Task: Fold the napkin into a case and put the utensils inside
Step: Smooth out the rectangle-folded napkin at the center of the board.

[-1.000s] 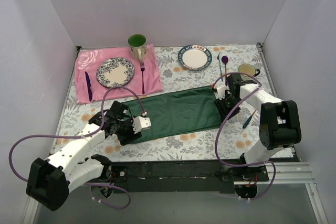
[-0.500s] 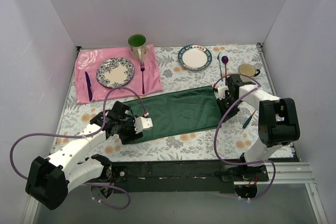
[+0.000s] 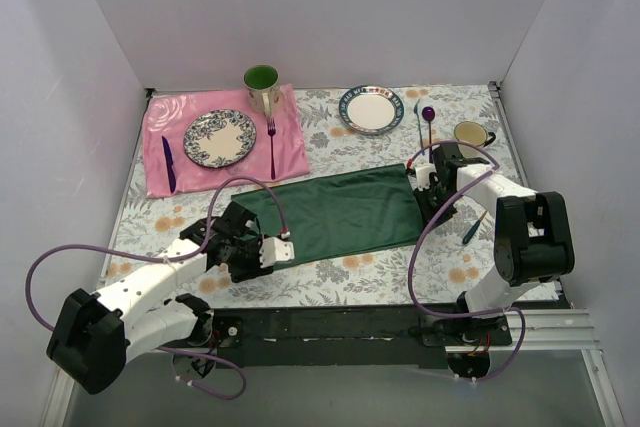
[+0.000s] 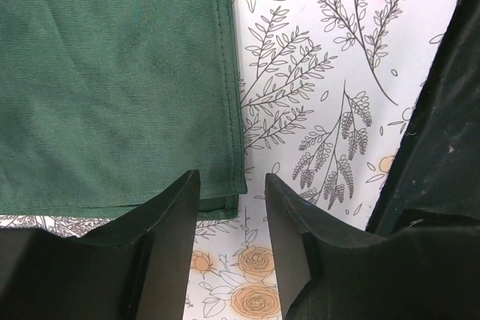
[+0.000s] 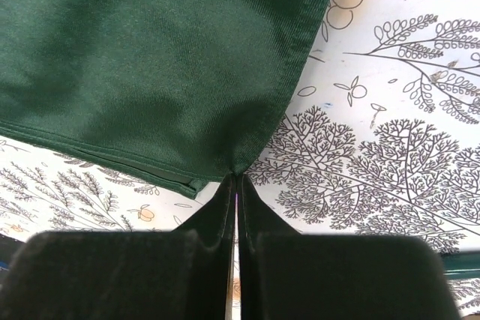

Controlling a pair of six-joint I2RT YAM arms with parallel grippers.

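From its base at the near edge of the counter [image 3: 350, 282], the left arm is stretched low and forward to the right, and the left claw [image 3: 268, 251] is brought down at the near left corner of the napkin [image 3: 340, 212]. In the left wrist view the left claw [image 4: 232, 185] is seen with its jaws apart, the corner of the napkin [image 4: 112, 73] lying in the gap between them, with the layered hem visible there. The dark green napkin is spread flat as a long folded band across the middle of the counter, between the two arms. The right arm is raised from its base, bent sharply at the elbow and folded back toward the left, so that the right claw [image 3: 427, 215] is pointed down at the near right corner of the cloth. In the right wrist view the right claw [image 5: 237, 181] is clamped together on that corner, the napkin [image 5: 165, 50] being gathered to a point between the fingers. One slim utensil [image 3: 472, 228] with a dark handle is laid on the counter just right of the right claw, off the napkin. Farther back, a pink cloth [image 3: 290, 152] bearing a patterned plate [image 3: 219, 137] is seen at the left, with a green mug [image 3: 262, 87] at its far edge.
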